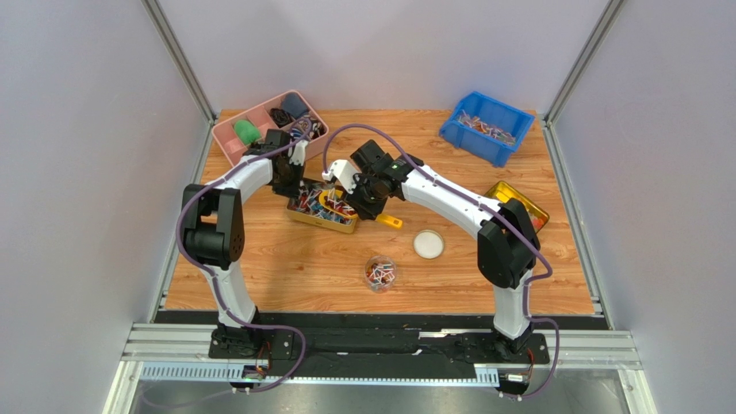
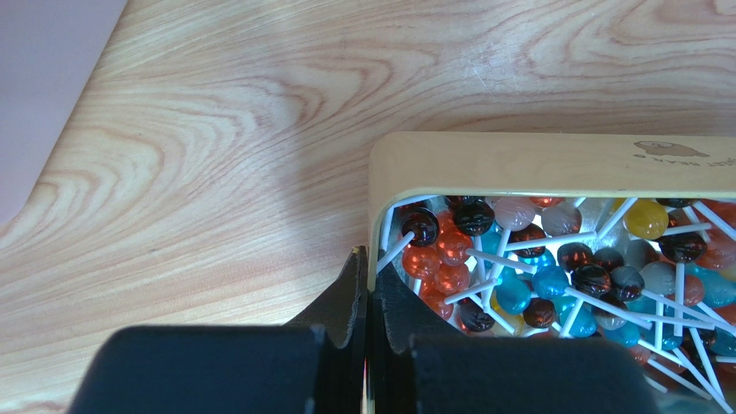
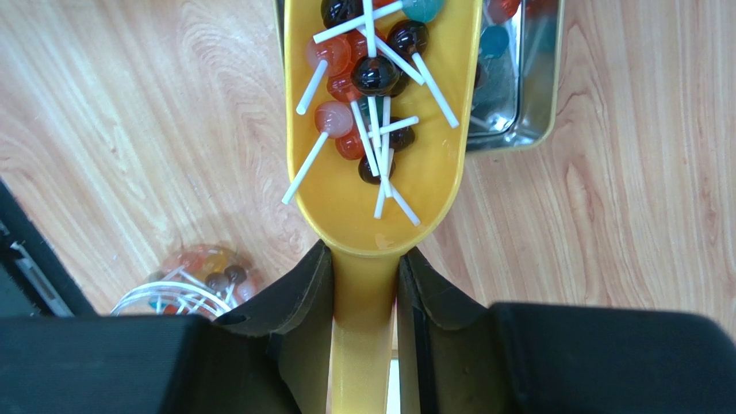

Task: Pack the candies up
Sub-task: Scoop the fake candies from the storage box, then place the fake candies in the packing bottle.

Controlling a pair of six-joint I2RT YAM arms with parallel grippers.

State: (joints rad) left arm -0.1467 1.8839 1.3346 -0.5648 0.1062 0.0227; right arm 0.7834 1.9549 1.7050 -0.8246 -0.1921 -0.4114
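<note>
The only writing is a small dark print on the far right of the gold tin's (image 2: 518, 164) pale rim, and it is too small to read.

Most of the lollipops (image 2: 536, 267) are lying in this tin at the middle of the wooden table (image 1: 302, 267). They are round red, orange, blue, dark and yellow heads on white sticks, and the sticks are pointing every way with no common direction.

The left gripper (image 2: 370, 267) is clenching the tin's left wall, one finger outside and one inside.

The right gripper (image 3: 367, 267) is grasping the handle of a yellow scoop (image 3: 432, 172). The scoop's long axis is running straight away from the gripper, with its bowl reaching over the tin's edge and its handle end pointing near and right. A small heap of lollipops is sitting in the bowl, and most of their sticks are lying roughly along its length.

A clear jar (image 1: 380, 273) is standing near of the tin and apart from it, holding some lollipops. A white round lid (image 1: 428, 245) is lying just to its right. A blue bin (image 1: 471, 142) is sitting at the far right corner and a pink tray (image 1: 229, 138) at the far left.
</note>
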